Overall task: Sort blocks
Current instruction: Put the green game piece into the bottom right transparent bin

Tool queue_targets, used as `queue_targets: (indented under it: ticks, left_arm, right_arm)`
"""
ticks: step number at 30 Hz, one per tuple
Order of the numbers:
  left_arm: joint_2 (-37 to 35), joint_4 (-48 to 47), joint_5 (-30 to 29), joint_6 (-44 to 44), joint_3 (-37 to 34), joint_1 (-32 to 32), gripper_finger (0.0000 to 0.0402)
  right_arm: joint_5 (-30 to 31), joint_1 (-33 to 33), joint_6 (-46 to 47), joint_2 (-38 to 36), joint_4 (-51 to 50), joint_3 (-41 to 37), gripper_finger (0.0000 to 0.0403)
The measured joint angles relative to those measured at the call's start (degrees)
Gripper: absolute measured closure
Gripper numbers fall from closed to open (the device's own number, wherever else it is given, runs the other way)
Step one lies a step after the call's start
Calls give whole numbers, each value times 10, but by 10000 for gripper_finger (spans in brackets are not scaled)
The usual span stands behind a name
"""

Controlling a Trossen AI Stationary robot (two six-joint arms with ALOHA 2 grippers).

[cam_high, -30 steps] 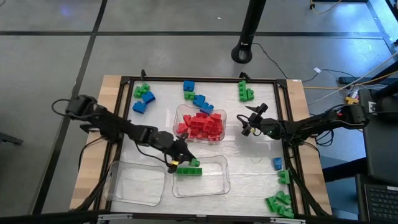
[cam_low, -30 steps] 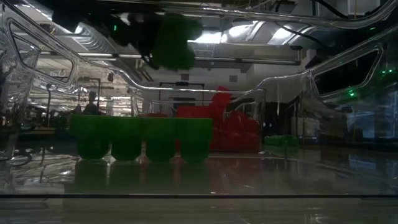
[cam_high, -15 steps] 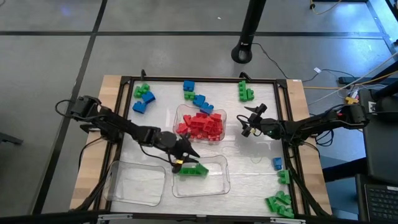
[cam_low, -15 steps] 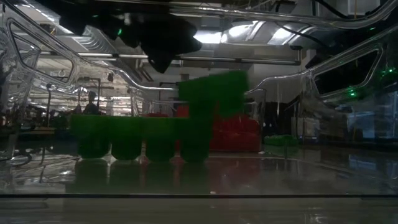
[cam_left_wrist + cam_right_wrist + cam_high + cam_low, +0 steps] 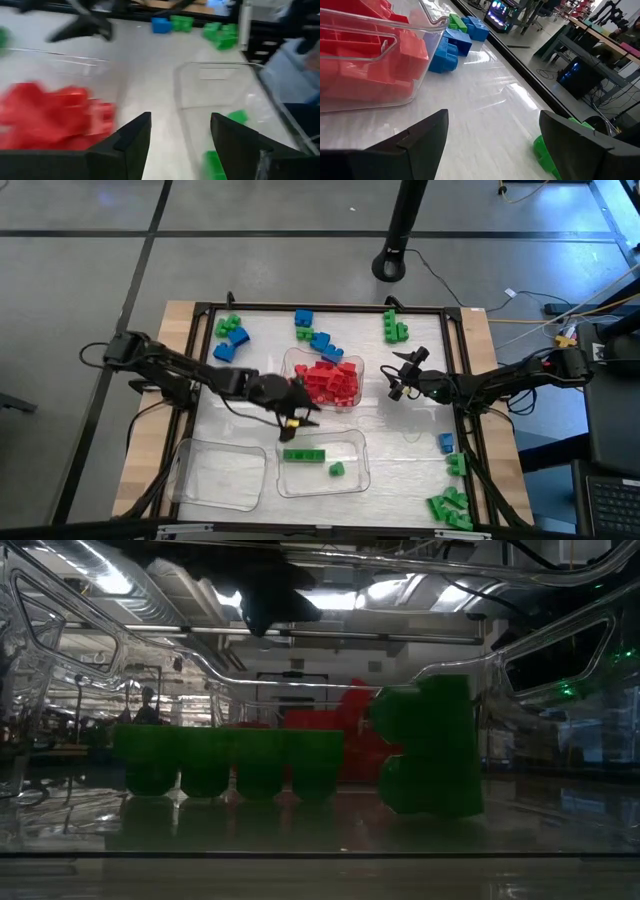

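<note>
We saw left gripper (image 5: 297,412) with jaws parted, empty, above far edge of middle tray (image 5: 355,476); 2 green blocks (image 5: 303,455) lay inside. Right gripper (image 5: 398,383) open, idle beside red tray (image 5: 291,361). Step: green drop done. Next: fetch another green block (image 5: 229,325) from far-left corner of tabletop.

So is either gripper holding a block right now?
No. The left gripper is open and empty above the tray; the right gripper is open and empty too.
</note>
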Motion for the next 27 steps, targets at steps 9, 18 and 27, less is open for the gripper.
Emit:
queue_targets:
  ticks: [9, 18, 27]
  left_arm:
    - [-66, -42, -164, 122, 28, 110, 205]
    - [-69, -86, -289, 155, 28, 251, 205]
    - [-68, -269, -268, 64, 31, 468, 205]
  right_arm:
    - [6, 0, 0, 0, 1, 0, 91]
    - [11, 0, -7, 0, -2, 0, 91]
    - [31, 0, -13, 0, -2, 0, 91]
